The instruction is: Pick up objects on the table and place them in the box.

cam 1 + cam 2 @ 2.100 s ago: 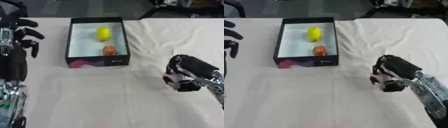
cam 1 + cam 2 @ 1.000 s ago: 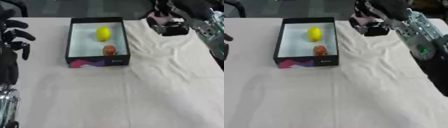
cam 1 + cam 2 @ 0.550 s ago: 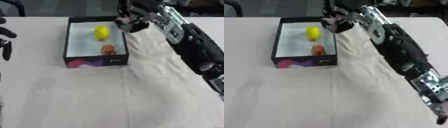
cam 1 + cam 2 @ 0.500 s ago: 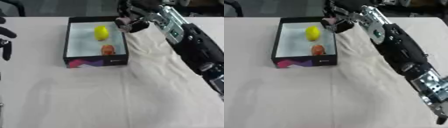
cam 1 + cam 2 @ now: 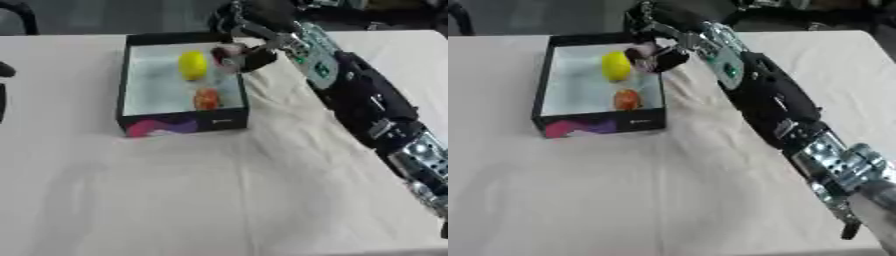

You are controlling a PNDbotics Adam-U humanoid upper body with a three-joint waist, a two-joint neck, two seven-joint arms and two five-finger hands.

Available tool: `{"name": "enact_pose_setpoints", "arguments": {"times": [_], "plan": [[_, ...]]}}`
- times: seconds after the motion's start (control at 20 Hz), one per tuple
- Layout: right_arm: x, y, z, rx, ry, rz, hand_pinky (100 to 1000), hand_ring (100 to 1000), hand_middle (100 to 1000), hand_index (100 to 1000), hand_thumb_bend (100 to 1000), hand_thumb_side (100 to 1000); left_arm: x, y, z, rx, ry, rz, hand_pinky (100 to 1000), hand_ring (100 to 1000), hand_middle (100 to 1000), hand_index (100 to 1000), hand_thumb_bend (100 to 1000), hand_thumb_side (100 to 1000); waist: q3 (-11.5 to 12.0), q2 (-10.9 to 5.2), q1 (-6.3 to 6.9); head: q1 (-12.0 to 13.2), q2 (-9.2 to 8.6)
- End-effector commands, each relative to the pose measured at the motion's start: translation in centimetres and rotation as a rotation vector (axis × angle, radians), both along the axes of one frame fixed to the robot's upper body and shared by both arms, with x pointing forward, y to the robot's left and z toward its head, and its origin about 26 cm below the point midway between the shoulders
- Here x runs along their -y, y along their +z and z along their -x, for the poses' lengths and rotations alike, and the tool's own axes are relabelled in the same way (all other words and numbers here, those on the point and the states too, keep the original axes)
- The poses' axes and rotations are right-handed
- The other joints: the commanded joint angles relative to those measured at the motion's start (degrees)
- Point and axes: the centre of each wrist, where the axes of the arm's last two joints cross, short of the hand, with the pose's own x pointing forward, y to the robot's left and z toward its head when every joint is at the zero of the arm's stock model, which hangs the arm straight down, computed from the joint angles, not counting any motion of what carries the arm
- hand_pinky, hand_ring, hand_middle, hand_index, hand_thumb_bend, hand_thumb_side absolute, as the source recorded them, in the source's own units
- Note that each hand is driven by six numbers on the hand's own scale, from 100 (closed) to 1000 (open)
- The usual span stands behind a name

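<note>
A black box with a white inside stands at the upper left of the table. In it lie a yellow lemon and, nearer me, a small orange-red fruit. My right arm stretches from the lower right across the table to the box. My right hand hangs over the box's right rim, its fingers curled round a small pale pink object just right of the lemon. Only a dark sliver of my left hand shows at the left edge.
A creased white cloth covers the table. Beyond the far edge are dark shapes and a chair at the upper left. My long right arm lies over the right half of the table.
My right hand carried the pale object from the table's right front up and leftward to the box; in the last half second it moved slightly further over the rim.
</note>
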Motion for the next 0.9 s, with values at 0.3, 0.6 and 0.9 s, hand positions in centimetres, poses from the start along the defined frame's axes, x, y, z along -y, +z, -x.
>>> {"name": "enact_pose_setpoints", "arguments": {"times": [0.3,0.6,0.9], "plan": [[0.0,2.0,0.6,-0.004,0.018,-0.039,921,907,949,999,100,615,0.0,0.8,0.3,0.035,-0.007,0.002,100,455,551,804,100,794,-0.2,-0.13,-0.58,0.1,-0.11],[0.6,2.7,1.3,0.0,0.009,-0.078,918,903,938,997,100,587,-0.4,0.5,0.2,0.024,0.012,-0.002,100,456,550,804,100,796,-1.5,-0.36,-0.59,1.2,-0.11],[2.9,2.9,3.9,0.029,-0.038,-0.211,905,889,901,972,100,662,-1.9,-0.6,0.1,-0.013,0.086,-0.016,100,456,550,803,100,801,-5.9,-1.47,-1.03,6.5,-0.11]]}}
